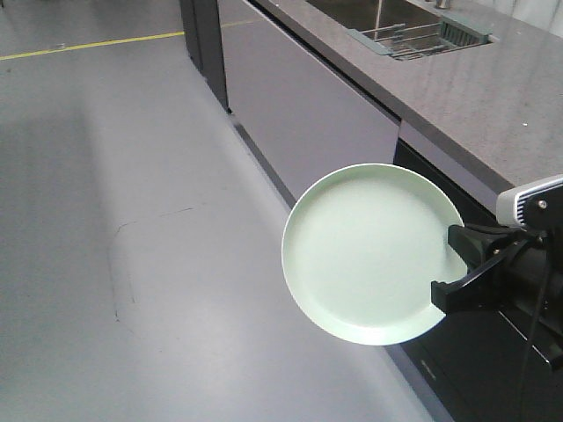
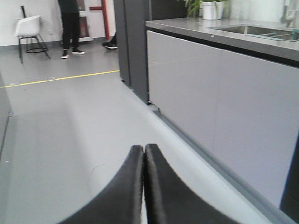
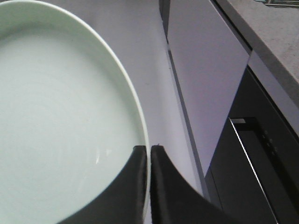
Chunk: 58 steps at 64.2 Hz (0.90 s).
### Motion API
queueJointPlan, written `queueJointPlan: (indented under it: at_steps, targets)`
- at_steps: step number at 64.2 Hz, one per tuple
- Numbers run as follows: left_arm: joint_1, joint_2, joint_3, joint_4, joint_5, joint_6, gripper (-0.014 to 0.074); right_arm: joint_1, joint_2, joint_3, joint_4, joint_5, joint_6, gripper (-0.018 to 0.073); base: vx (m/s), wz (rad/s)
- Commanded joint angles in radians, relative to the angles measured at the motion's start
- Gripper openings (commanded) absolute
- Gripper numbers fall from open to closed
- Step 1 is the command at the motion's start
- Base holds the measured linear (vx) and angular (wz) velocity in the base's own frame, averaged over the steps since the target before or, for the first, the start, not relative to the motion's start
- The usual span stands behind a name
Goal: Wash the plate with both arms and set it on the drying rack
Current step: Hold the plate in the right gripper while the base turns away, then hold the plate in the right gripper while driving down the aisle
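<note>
Right gripper (image 1: 449, 266), black and angular, is clamped on one edge of the plate (image 1: 369, 255) in the front-facing view. It holds the plate out over the floor (image 1: 132, 220) just beside the counter (image 1: 493, 105), face turned toward the camera. Pinching only the rim probably leaves the broad face free for washing. The plate is round, pale mint green, smooth and plain, with a low upturned lip. Far along the counter, the drying rack (image 1: 422, 37) of steel rods and grey-green plastic bars lies across the sink (image 1: 352, 10), well apart from the plate, so neither washing nor racking looks begun.

From the left wrist, the left gripper (image 2: 143, 150) shows two curved black fingers pressed together with nothing between them, aimed along the matte grey cabinet front (image 2: 210, 93) under the counter. It looks idle for now.

From the right wrist, the two fingers meet across the plate's thin rim, one inside the lip and one outside. The glossy surface carries faint concentric rings.
</note>
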Motion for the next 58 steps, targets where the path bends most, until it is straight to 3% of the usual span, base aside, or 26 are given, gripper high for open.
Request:
queueJointPlan:
  at_steps: [1, 58]
  targets:
    - [-0.008, -0.016, 0.022, -0.009, -0.070, -0.003, -0.0006, -0.007, -0.014, -0.029, 0.000, -0.080, -0.007, -0.0008, -0.01, 0.35]
    - [-0.008, -0.016, 0.022, -0.009, -0.070, -0.003, -0.0006, -0.007, -0.014, -0.029, 0.000, -0.082, -0.007, -0.0008, 0.00, 0.37]
